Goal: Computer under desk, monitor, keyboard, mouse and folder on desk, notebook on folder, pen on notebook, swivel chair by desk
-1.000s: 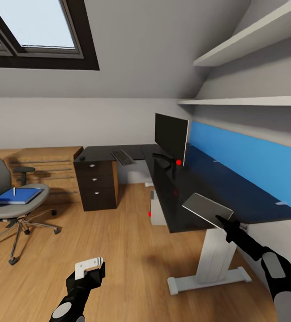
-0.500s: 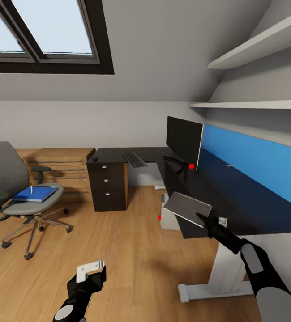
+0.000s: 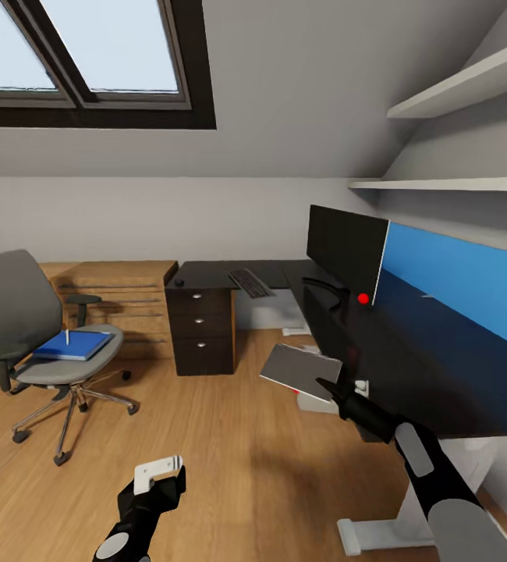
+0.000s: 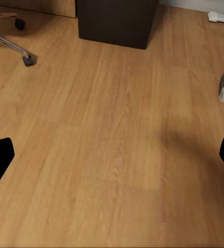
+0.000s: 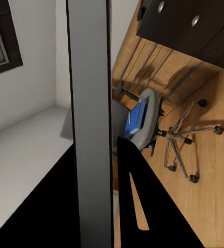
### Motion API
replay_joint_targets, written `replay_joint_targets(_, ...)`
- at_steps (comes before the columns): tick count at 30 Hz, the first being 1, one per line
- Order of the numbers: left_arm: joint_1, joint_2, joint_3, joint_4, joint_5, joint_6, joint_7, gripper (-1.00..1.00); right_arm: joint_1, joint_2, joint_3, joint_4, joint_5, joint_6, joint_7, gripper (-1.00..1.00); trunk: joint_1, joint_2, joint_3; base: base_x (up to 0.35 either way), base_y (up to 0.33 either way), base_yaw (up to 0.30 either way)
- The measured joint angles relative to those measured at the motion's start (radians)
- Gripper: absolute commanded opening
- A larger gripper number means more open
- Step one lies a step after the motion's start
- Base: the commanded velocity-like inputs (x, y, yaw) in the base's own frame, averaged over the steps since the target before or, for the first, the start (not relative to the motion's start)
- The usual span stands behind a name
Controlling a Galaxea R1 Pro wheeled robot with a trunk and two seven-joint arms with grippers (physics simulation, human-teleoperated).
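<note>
Swinging left, the view brings the swivel chair (image 3: 39,328) fully in, blue folder (image 3: 75,345) and pen (image 3: 67,336) on its seat. Left tool (image 3: 158,470) spread, idle. Right tool (image 3: 325,385) pinches the notebook (image 3: 300,371) beside the desk (image 3: 378,343), waiting for the folder.
</note>
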Motion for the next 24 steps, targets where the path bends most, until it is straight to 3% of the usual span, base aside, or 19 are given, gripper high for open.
replay_joint_targets(24,0.000,0.000,0.000,0.000,0.000,-0.001,-0.002,1.00,0.001,-0.007,-0.002,0.006,-0.006,0.006,0.105,-1.00,0.000,0.000,0.000,0.189,0.181,0.000)
